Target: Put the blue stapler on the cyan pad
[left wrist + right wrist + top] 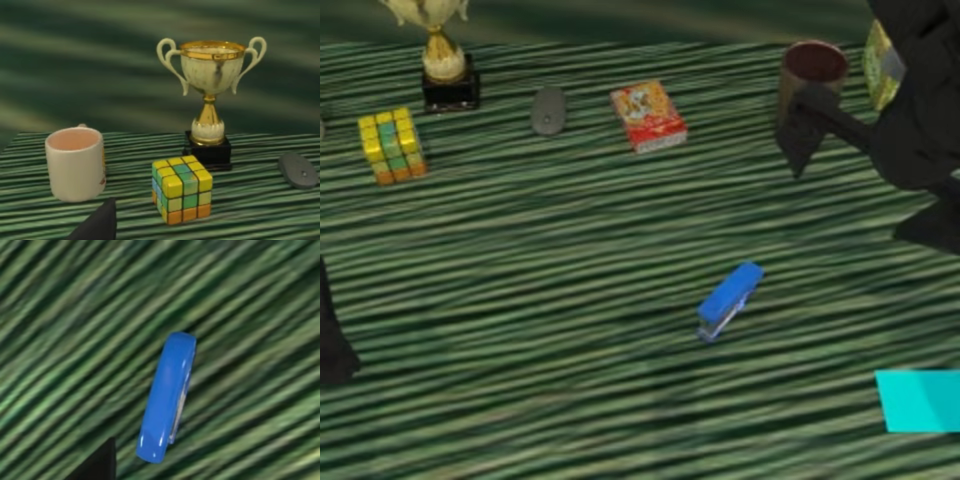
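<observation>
Stapler (729, 300) lies diagonal mid-table, untouched; cyan pad (918, 400) sits at the right edge, well apart. Right gripper (810, 128) hovers high by the brown cup (812, 72); finger spread: cannot tell. Left arm parked at the left edge. Risk: an off-axis descent could clip the slanted body and skew it. Right wrist view shows the stapler's (166, 396) silvery underside; only top view shows the pad.
</observation>
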Tool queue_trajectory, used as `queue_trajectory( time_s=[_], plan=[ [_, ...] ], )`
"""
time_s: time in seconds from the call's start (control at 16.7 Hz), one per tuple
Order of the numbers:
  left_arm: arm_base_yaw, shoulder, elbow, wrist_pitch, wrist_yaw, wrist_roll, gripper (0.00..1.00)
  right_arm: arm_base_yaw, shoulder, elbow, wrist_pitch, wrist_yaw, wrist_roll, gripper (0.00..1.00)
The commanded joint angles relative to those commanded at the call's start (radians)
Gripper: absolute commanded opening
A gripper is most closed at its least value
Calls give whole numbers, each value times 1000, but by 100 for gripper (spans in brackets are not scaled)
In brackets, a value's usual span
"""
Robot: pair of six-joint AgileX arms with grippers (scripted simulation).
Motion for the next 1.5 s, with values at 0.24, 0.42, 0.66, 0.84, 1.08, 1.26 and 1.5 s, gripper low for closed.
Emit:
queue_trajectory(
  time_s=[0.24,0.42,0.66,0.84,1.08,1.26,1.5],
  plan=[
    [0,0,0,0,0,0,100,85,308,270,-176,-2,186,100],
    [0,0,0,0,0,0,100,129,466,414,-263,-4,283,100],
    [0,0,0,0,0,0,100,154,547,495,-308,-5,336,100],
    [0,0,0,0,0,0,100,154,547,495,-308,-5,336,100],
    [0,0,0,0,0,0,100,151,557,459,-267,-4,333,100],
    [0,0,0,0,0,0,100,154,594,377,-140,-4,336,100],
    [0,0,0,0,0,0,100,158,643,272,15,-4,341,100]
  ],
)
